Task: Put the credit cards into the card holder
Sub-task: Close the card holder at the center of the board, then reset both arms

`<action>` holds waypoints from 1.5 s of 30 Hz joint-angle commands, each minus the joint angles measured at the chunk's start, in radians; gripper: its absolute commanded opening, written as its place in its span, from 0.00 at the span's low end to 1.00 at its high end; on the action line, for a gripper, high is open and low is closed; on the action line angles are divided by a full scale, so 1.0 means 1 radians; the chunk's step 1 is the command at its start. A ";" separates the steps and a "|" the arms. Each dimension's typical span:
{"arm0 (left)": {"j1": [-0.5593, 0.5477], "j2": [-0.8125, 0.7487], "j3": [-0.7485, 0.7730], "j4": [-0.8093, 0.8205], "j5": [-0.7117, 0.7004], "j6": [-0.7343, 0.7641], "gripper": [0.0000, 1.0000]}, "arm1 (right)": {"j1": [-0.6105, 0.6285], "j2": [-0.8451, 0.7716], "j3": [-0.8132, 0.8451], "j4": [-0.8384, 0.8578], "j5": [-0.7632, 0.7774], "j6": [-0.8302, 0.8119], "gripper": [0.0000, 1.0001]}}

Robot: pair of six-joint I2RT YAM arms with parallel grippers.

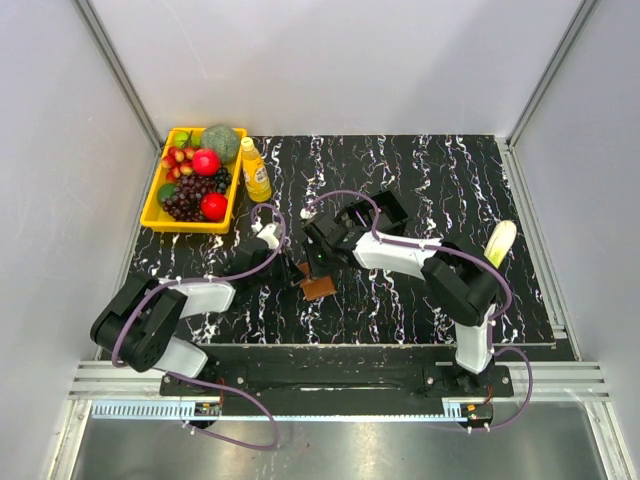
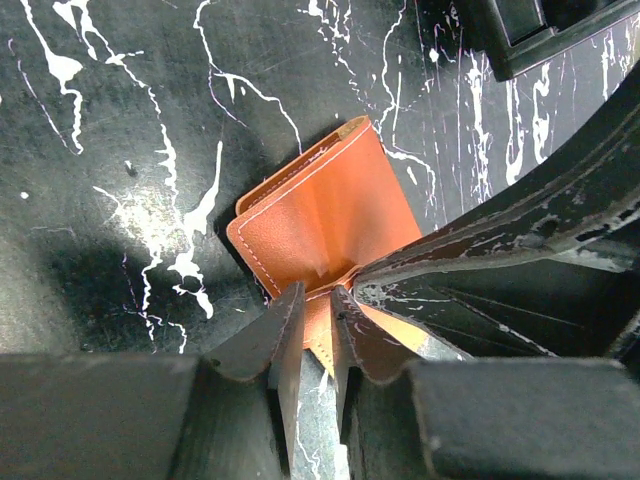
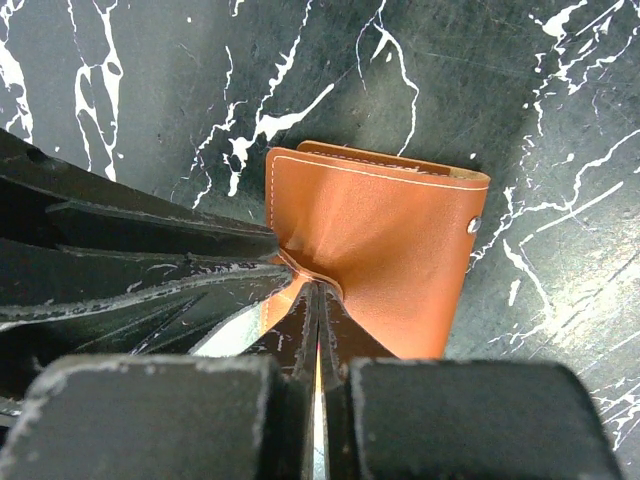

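Brown leather card holder (image 1: pixel 319 288) sits on the black marbled table (image 1: pixel 430 170), between both arms. You see the left claw (image 2: pixel 317 297) pinching one edge; the right claw (image 3: pixel 318 295) is clenched on a flap.

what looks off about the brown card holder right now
The card holder is bunched at one edge: the left fingers and right fingers pinch it side by side, pulling the leather into creases. No tear shows.
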 commanded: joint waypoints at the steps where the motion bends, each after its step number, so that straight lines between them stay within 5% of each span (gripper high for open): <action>1: -0.029 0.009 0.014 0.062 0.004 0.006 0.21 | 0.014 0.073 0.007 -0.052 0.027 -0.015 0.01; 14: -0.059 0.067 0.019 0.027 -0.057 0.029 0.15 | 0.018 0.101 -0.002 -0.061 0.033 0.000 0.01; 18: -0.055 -0.020 -0.009 0.021 -0.136 0.015 0.24 | 0.014 0.064 0.006 -0.052 0.097 -0.008 0.03; 22: -0.048 -0.156 0.051 -0.109 -0.234 0.029 0.50 | -0.008 -0.074 0.018 -0.020 0.179 -0.038 0.17; 27: 0.006 -0.281 0.114 -0.247 -0.298 0.041 0.82 | -0.067 -0.269 -0.032 0.073 0.238 -0.080 0.51; 29: 0.039 -0.313 0.144 -0.312 -0.312 0.046 0.84 | -0.087 -0.358 -0.075 0.088 0.280 -0.095 0.65; 39: 0.047 -0.468 0.146 -0.438 -0.623 0.026 0.87 | -0.396 -0.720 -0.365 0.115 0.331 -0.071 0.99; 45: 0.046 -0.441 0.166 -0.445 -0.650 0.050 0.88 | -0.579 -0.769 -0.448 0.123 0.317 -0.087 0.99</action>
